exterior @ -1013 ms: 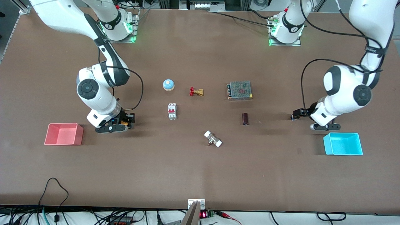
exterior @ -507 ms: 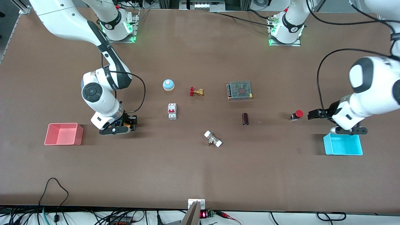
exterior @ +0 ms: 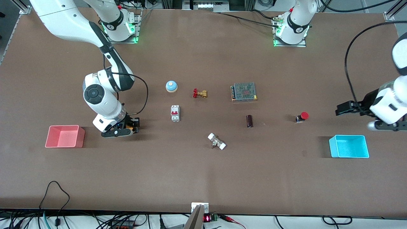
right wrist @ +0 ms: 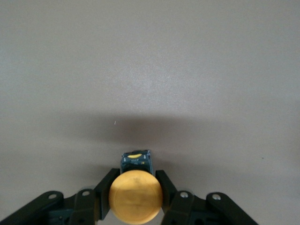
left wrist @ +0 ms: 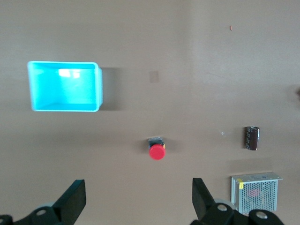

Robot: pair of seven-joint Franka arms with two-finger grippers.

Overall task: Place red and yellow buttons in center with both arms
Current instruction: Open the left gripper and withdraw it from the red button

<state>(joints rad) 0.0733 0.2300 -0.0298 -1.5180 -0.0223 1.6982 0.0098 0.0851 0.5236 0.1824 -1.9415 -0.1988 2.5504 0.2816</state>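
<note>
- Right gripper [right wrist: 136,199] clamps the yellow button [right wrist: 136,196] low beside the pink bin [exterior: 65,136]; carry it level toward 3 o'clock, release centrally.
- Left gripper [left wrist: 136,206] gapes wide, empty, high; red button [exterior: 302,116] sits on the table at the blue bin's [exterior: 349,146] 11 o'clock.

Right arm is bent down low toward its own end of the table, and the right gripper [exterior: 127,128] has its fingers [right wrist: 107,190] pinched on the yellow button [right wrist: 136,196]. Left gripper [left wrist: 138,201] is up high at the left arm's end with fingers spread wide, holding nothing, wrist probably pointing straight down.
</note>
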